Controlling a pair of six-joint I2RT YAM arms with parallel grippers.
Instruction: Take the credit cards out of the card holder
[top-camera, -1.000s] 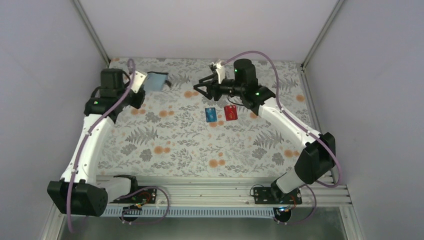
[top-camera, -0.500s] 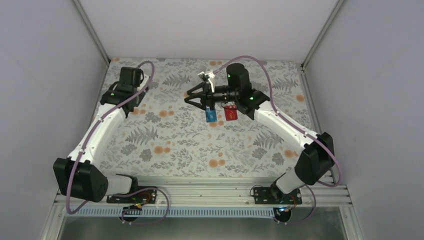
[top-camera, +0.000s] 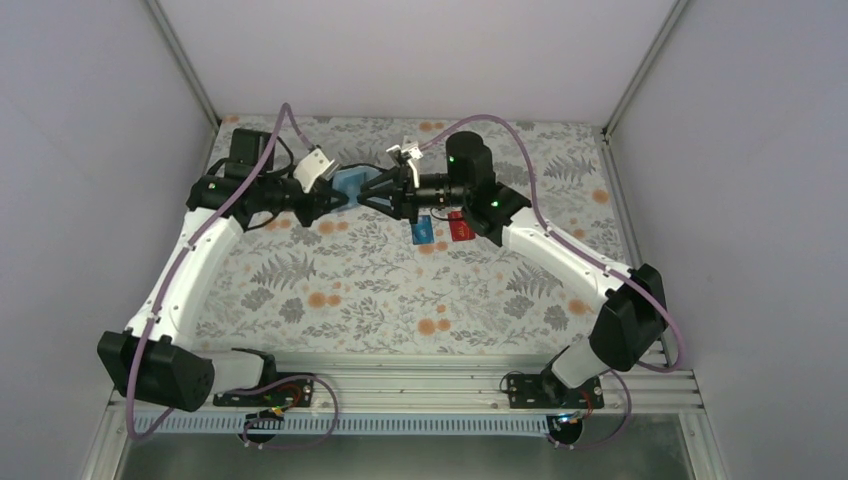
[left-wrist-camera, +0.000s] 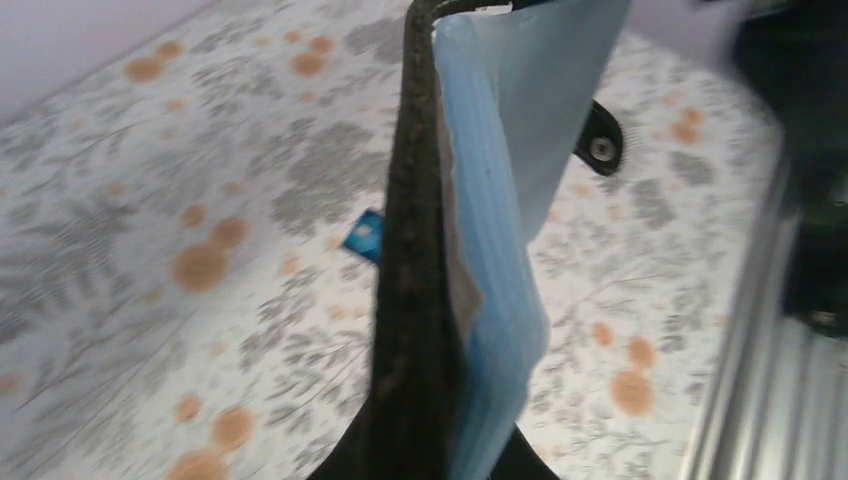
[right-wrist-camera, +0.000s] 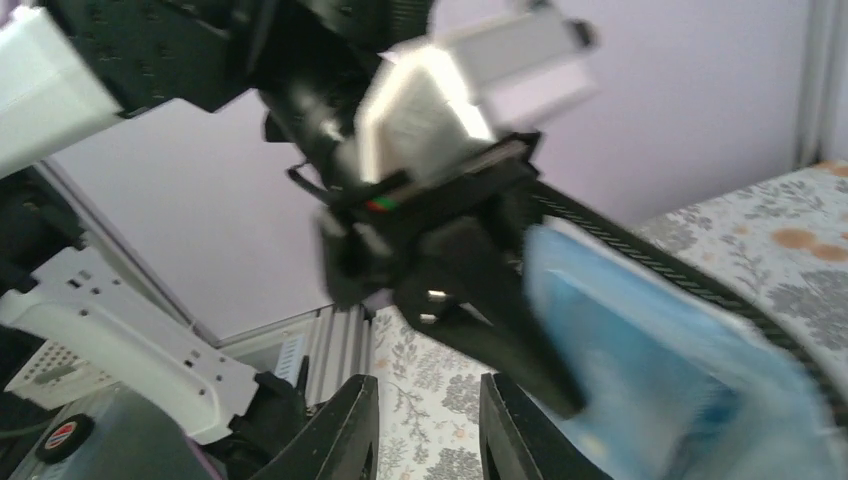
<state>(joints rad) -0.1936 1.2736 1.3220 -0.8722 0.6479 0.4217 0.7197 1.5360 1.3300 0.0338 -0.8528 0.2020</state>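
My left gripper (top-camera: 335, 197) is shut on the card holder (top-camera: 351, 184) and holds it in the air over the far middle of the table. In the left wrist view its dark edge (left-wrist-camera: 412, 260) faces the camera, with the light blue inside to the right. My right gripper (top-camera: 368, 198) is open and empty, its jaws pointing left, right next to the holder (right-wrist-camera: 690, 390). The blue card (top-camera: 421, 232) and the red card (top-camera: 461, 228) lie flat on the cloth under the right wrist. The teal-green card is not in view.
A floral cloth (top-camera: 400, 290) covers the table. White walls with metal corner posts (top-camera: 640, 70) close in the sides and back. An aluminium rail (top-camera: 420, 385) carries both arm bases at the near edge.
My left arm swung the card holder from the far left toward the centre. My right gripper moved left over the two cards and now faces the holder.
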